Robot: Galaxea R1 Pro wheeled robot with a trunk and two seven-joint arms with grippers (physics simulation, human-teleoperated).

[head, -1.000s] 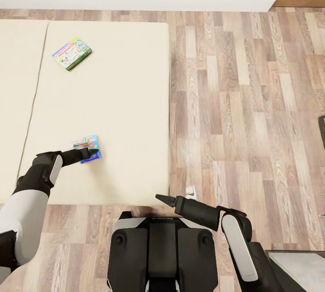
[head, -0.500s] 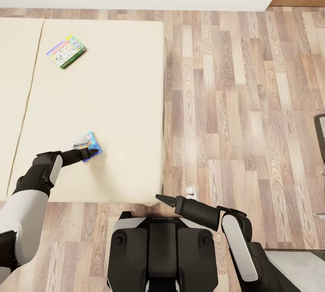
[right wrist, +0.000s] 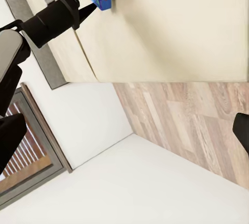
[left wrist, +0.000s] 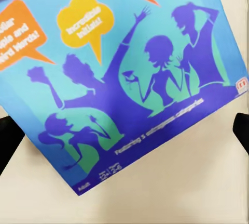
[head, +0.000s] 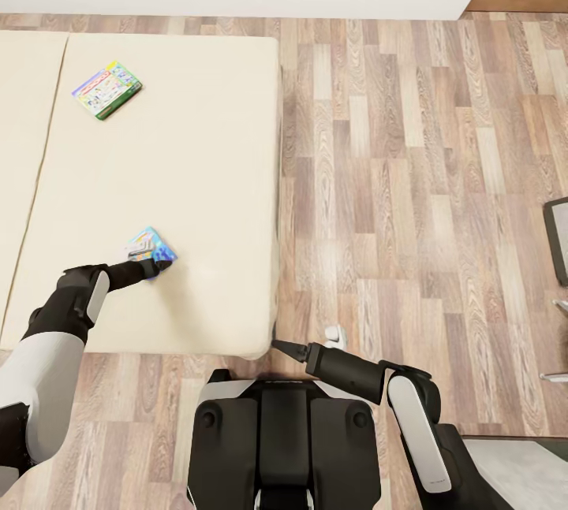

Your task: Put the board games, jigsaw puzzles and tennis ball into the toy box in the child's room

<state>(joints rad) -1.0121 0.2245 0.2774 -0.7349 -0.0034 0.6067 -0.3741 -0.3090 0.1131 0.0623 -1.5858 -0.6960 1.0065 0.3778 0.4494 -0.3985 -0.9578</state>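
Board games first: larger green-edged cartoon-cover box (head: 106,90) lies flat on wide beige bed (head: 197,202) near far left, well apart from small blue box (head: 150,246) w/ purple silhouettes & orange/yellow speech bubbles. Vs. 1 s ago whole head view has slid left, so camera moved; green-edged box unchanged on mattress, blue one turned and shifted. Left gripper (head: 155,266) sits at blue box's near edge, jaws spread either side, not clamped. Right gripper (head: 279,346) hangs over wood-plank floor (head: 410,179) by bed corner; tips wide apart.
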